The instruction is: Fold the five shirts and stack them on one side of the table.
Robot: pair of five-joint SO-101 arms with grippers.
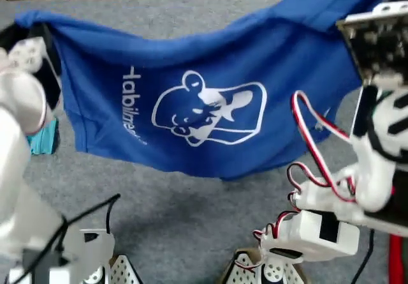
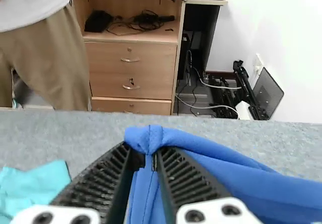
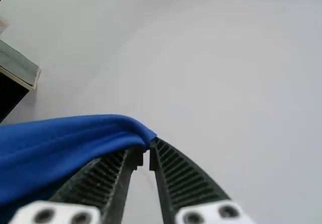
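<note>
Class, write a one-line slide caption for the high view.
A blue shirt hangs stretched between two arms above the grey table, a teal cloth lying near one end.

The shirt (image 1: 95,60) carries one line of white letters (image 1: 132,100), turned sideways, just beside a white framed drawing (image 1: 208,115). The last letters are too faint to read.

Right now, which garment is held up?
The blue printed shirt, pinched by the left end effector and right end effector; the turquoise cloth lies on the table.
</note>
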